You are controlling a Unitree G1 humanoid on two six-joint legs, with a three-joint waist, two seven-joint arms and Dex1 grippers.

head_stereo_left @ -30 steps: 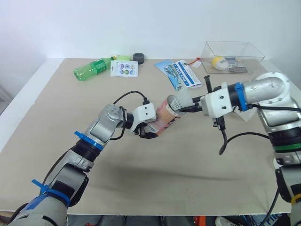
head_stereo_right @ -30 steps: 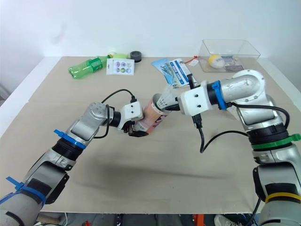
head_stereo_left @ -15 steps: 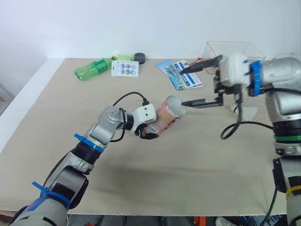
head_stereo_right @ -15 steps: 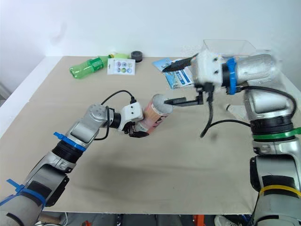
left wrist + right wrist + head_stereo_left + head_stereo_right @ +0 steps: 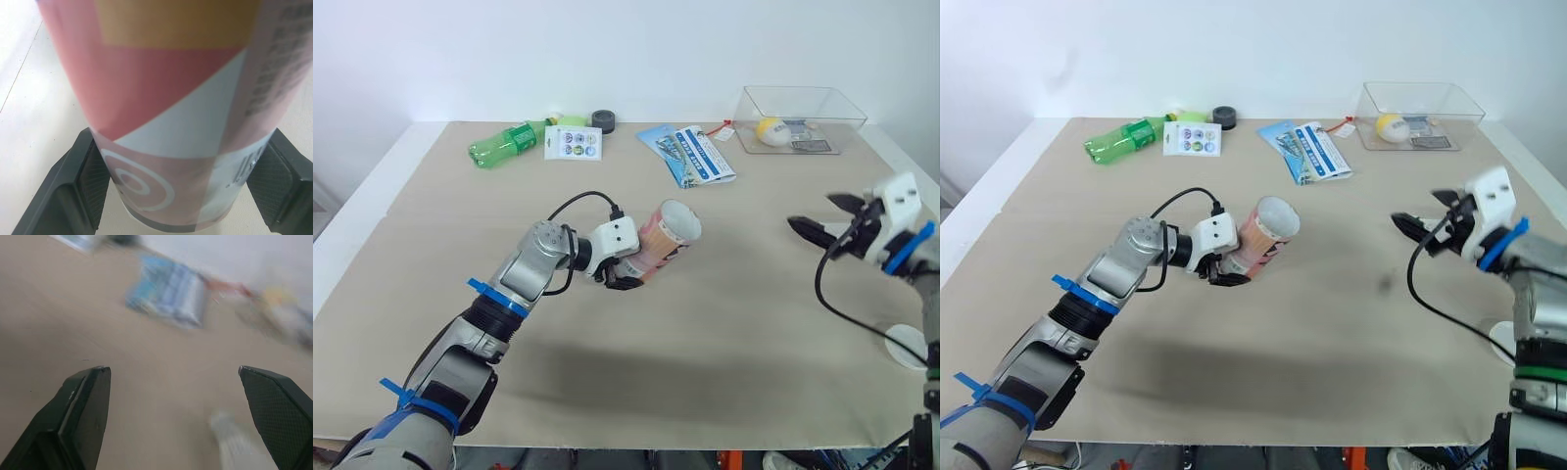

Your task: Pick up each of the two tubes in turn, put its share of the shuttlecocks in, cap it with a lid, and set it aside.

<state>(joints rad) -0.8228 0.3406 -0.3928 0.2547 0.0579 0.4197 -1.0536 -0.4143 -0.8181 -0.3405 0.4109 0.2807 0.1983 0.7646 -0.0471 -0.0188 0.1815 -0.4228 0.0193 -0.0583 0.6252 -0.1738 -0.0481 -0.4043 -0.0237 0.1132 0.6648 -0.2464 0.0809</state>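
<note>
Your right hand point(image 5: 813, 213) has swung well clear of the tube point(image 5: 658, 242), fingers spread wide and empty; your left hand point(image 5: 625, 277) grips the tube's base, tilted above the surface point(image 5: 705, 333).

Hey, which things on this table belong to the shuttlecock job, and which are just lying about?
Job: tube, in the left gripper; open right gripper; white disc, probably a lid.
Lying about: green bottle, card, tape roll, leaflets, clear box.

Surface point(image 5: 724, 323): beige, spread before me.
Far edge: green bottle point(image 5: 502, 144) on its side, sticker card point(image 5: 573, 143), black roll point(image 5: 602, 119), blue leaflets point(image 5: 685, 154).
Far right corner: clear box point(image 5: 798, 117).
My right edge: white lid point(image 5: 908, 345).
</note>
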